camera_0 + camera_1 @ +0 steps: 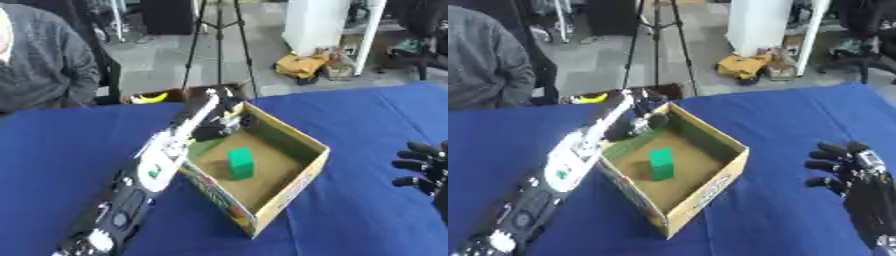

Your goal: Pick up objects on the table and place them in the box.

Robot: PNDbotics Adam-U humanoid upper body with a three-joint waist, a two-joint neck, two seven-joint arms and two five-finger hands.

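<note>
Left robot hand (642, 114) reaches along its outstretched arm to the far left corner of the box (302, 182), where a small pale patch with a touch of yellow shows at its fingers; what the patch is, and whether the fingers hold anything, I cannot make out. The hand is above the rim there.

If the hand is empty, the step in hand is the withdrawal. To do it well, the left robot hand should move clear of the box, so it cannot catch on the rim. It should stay clear of the green block (241, 163), which stands upright near the middle. The fingers should stay high, so they do not drag the wall or shift the box across the blue cloth.

Right robot hand (843, 169) hangs over the right edge of the bench, well apart from the box, its fingers spread, relaxed and holding nothing.

By count: one box, one green block inside it, two robot hands. No other loose object shows on the blue bench in either view.
</note>
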